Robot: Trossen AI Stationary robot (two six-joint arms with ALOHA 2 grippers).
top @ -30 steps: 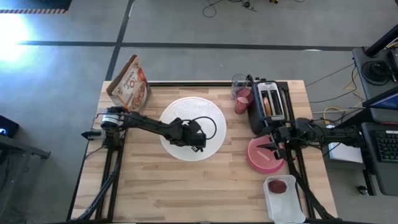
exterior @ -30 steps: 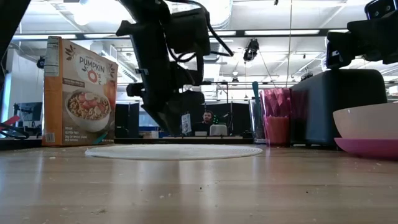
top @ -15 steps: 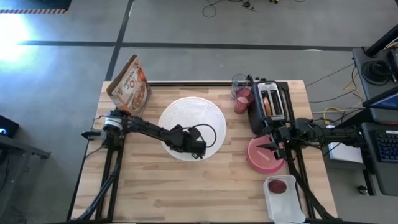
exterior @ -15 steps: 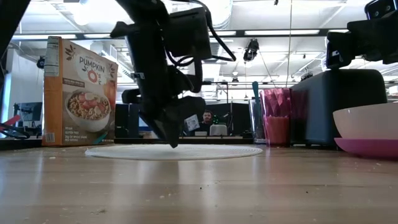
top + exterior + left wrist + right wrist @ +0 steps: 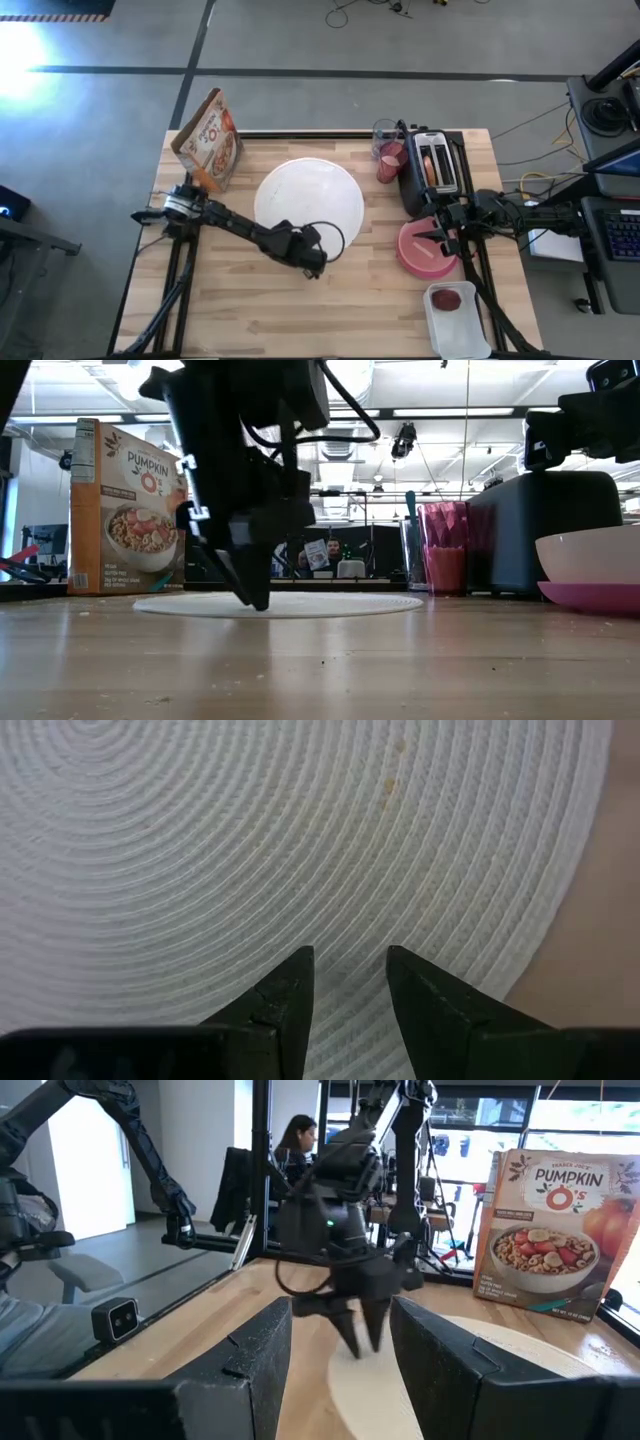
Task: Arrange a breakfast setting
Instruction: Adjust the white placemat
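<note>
The left end effector [image 5: 316, 268], fingers slightly spread and pinching nothing, hangs at the near edge of the woven white placemat [image 5: 308, 190] mid-desk, which lies just ahead of it and far from the right end effector [image 5: 436, 237].

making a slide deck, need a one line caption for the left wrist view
Left end effector, fingers slightly apart, poised over the near edge of the large white round disc on the wooden table.
</note>
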